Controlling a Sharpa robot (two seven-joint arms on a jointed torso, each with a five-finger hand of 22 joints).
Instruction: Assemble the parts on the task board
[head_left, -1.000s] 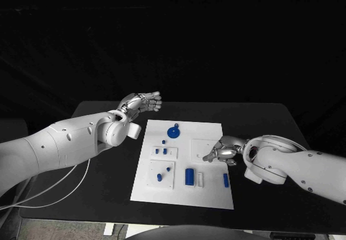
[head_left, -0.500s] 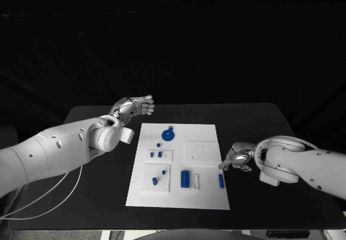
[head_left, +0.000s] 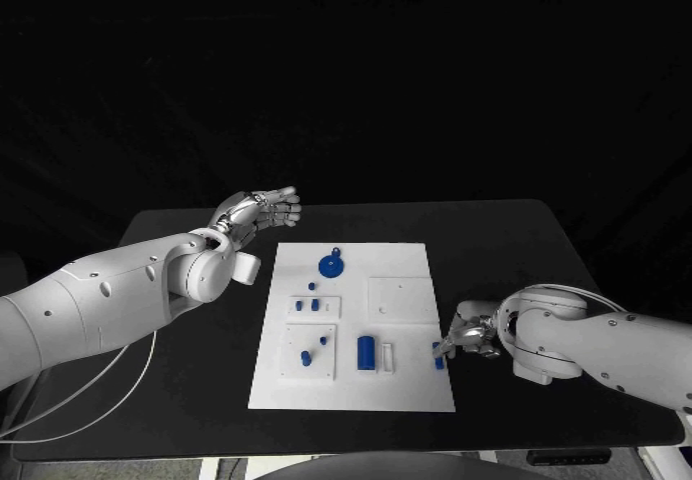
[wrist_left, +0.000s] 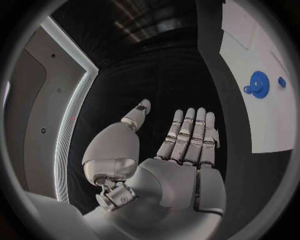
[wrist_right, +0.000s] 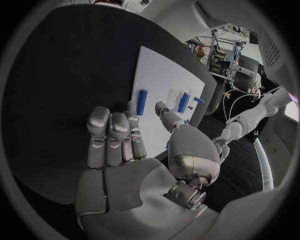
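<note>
The white task board (head_left: 408, 390) lies in the middle of the black table. On it are a blue gear (head_left: 330, 265), a blue cylinder (head_left: 366, 350) beside a white bar (head_left: 387, 357), a slim blue bar (head_left: 438, 355) near the right edge, and several small blue pegs (head_left: 306, 304). My right hand (head_left: 470, 338) hovers at the board's right edge, fingers apart and holding nothing. In the right wrist view its fingertips (wrist_right: 131, 108) reach close to the slim blue bar (wrist_right: 142, 101). My left hand (head_left: 260, 210) is raised beyond the board's far left corner, fingers straight, holding nothing. The left wrist view shows this hand (wrist_left: 181, 145) and the gear (wrist_left: 257, 83).
Two raised white square plates (head_left: 400, 297) (head_left: 309, 352) sit on the board. Bare black table (head_left: 548, 250) surrounds it on all sides. A white cable (head_left: 87, 405) hangs under my left arm at the table's left edge.
The camera has shifted. My right hand has moved off the square plate, toward me along the board's right edge to the slim blue bar. My left hand's fingers have stayed straight.
</note>
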